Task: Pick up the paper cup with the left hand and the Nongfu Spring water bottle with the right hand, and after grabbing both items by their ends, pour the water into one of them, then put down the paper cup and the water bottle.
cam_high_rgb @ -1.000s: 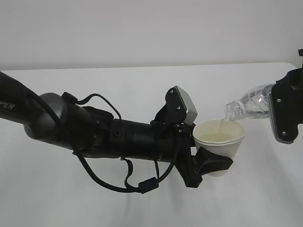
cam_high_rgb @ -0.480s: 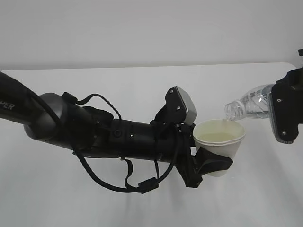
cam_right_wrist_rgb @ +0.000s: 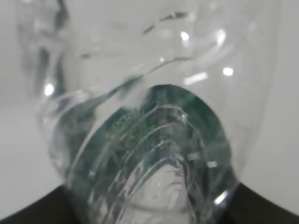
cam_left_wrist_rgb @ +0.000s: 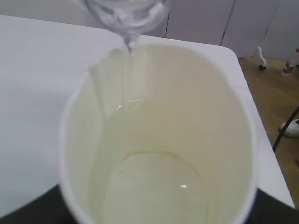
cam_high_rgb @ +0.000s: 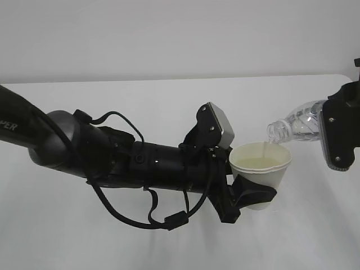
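On left arm (cam_high_rgb: pixel 22 129): "PER" lettering

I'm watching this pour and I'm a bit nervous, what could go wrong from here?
1. The clear plastic water bottle has its mouth right at the far rim of the white paper cup; a small drift could send the thin stream of water onto the white table.
2. The left gripper holds the cup low on its soft wall, so a tighter squeeze might buckle it and spill.
3. The right gripper holds the tilted bottle by its base end; it could slip.
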Motion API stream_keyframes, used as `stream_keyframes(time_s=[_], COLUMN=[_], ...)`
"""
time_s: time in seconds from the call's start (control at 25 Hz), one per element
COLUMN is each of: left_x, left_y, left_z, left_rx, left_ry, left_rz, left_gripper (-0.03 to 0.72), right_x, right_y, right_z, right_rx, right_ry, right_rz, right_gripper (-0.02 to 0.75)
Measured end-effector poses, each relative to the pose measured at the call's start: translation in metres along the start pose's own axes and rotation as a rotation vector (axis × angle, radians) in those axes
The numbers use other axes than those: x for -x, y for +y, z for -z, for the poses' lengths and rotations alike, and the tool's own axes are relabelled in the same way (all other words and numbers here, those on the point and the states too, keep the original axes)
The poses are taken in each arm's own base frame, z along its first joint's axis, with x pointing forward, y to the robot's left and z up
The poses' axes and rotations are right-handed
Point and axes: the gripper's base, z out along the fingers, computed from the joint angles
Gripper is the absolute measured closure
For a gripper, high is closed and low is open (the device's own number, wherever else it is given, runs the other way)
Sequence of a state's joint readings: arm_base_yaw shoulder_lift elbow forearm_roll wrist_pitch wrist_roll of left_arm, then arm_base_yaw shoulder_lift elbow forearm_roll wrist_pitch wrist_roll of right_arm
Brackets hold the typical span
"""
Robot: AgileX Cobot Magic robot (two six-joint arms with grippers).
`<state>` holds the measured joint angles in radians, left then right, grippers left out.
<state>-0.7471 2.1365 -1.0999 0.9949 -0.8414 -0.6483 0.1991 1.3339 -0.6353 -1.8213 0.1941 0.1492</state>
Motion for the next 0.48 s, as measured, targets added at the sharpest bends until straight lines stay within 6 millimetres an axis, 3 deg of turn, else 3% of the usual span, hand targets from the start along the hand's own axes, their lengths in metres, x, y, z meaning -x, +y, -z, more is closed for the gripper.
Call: stream_keyframes(time_s=[0.48], left_x=[-0.0002], left_y=[0.0], left_z=[-0.0001], left_rx=[0.0], left_ry=[0.0], left_rz=[0.0], left_gripper=[0.274], right_x=[0.0], right_y=[0.0], right_z=[0.0], right_rx=[0.0], right_ry=[0.0], right_rz=[0.016], right_gripper=[0.372])
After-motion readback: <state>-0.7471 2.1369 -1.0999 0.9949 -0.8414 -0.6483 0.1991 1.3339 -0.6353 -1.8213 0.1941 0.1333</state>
